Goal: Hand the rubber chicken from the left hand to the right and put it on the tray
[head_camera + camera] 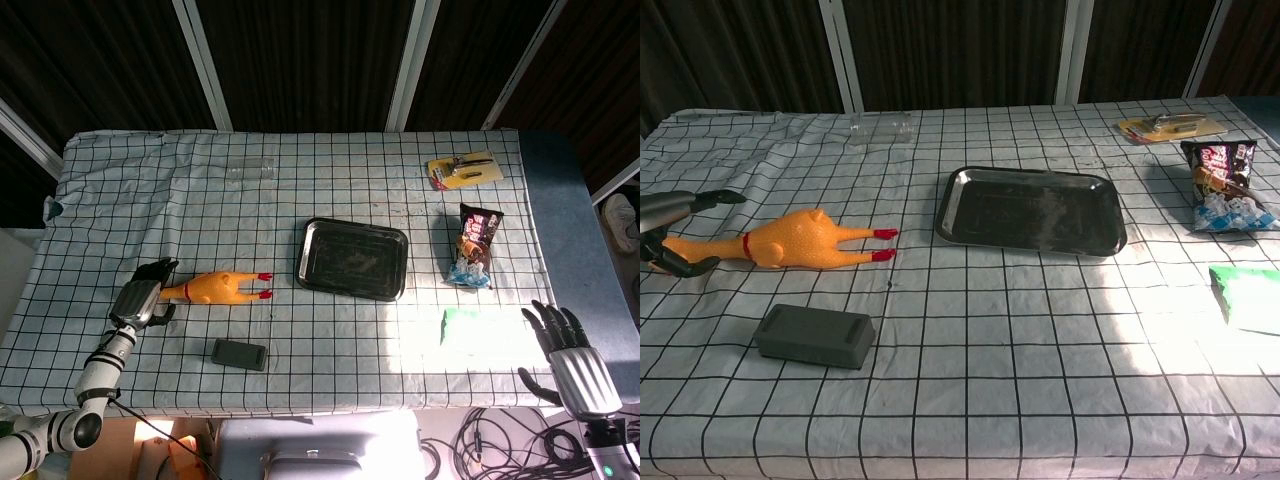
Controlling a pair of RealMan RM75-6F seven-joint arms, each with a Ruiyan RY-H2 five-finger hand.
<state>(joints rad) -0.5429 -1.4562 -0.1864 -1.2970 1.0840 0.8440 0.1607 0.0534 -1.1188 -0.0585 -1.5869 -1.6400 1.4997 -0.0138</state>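
On the left side of the checked tablecloth (300, 210) the rubber chicken (222, 287) lies flat, its long axis running nearly left to right; its red feet point toward the tray (352, 259) and its head end points at the left hand (140, 298). That hand sits right at the head end, dark fingers (690, 265) curved around the neck from above and below; whether they actually press on it or only bracket it I cannot tell from either view. The right hand (565, 335) waits well apart at the far right table edge, fingers spread and holding nothing. The left hand is plainly the nearer, so the pickup falls to it; as I judge it, a grasp along the neck would leave the body and feet sticking out toward the right hand for the handover. The tray sits between the two hands, just beyond the chicken's feet.
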